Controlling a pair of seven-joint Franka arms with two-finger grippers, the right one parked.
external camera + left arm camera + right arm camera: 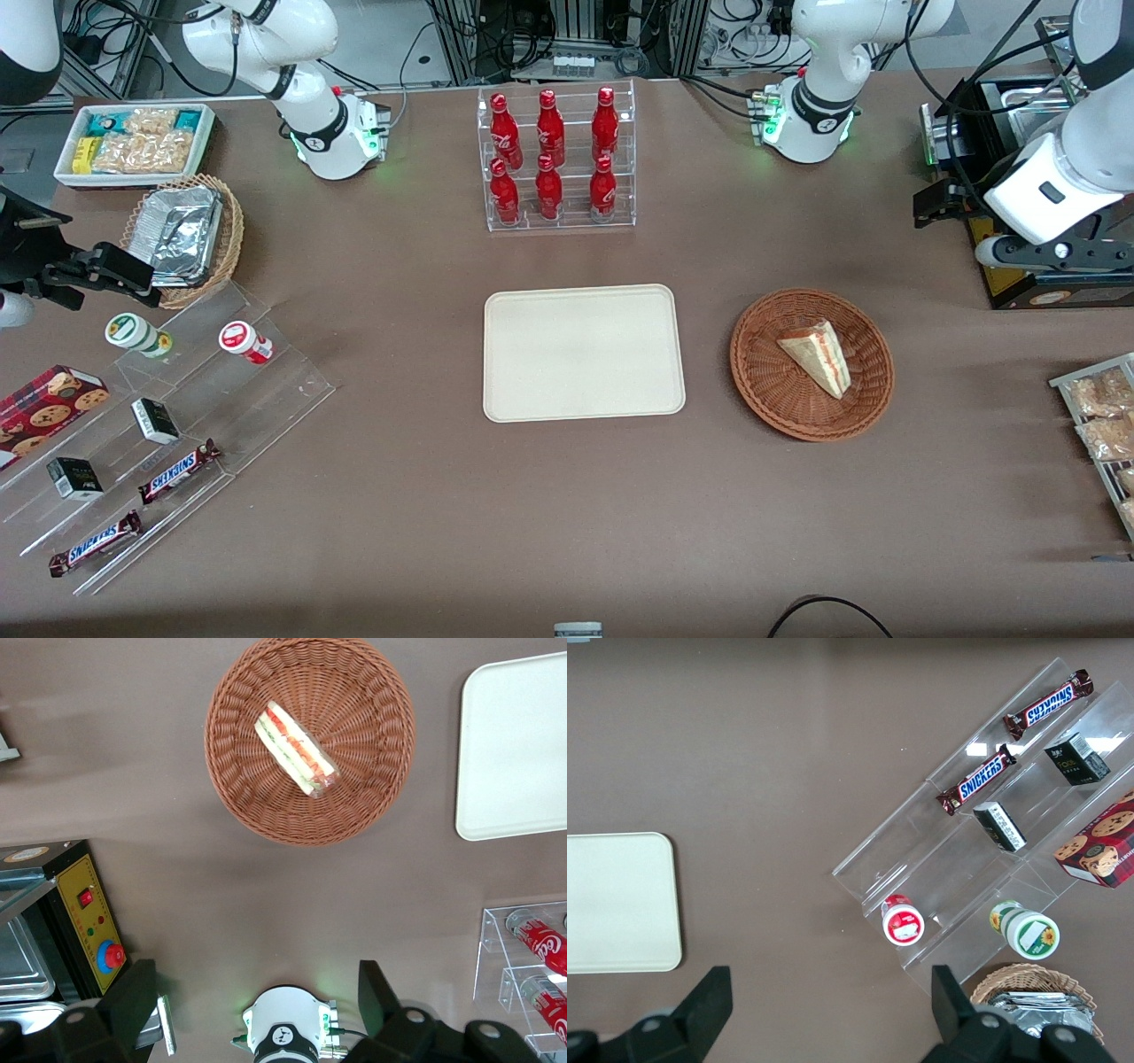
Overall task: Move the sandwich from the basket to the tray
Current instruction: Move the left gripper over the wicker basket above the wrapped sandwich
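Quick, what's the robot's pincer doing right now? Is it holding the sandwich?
Pincer: open and holding nothing, up in the air near the working arm's end of the table.
Sandwich: in the basket, untouched.

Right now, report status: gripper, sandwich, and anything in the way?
Gripper open, high above the table, away from the basket. Sandwich lying in basket, untouched. Tray empty beside basket; nothing between them.

Arm shells: glossy white, rounded, with black joint bands.
Bases: white, lit by green lights.
Gripper (257, 1005): black fingers, spread wide apart.
Cables: black.
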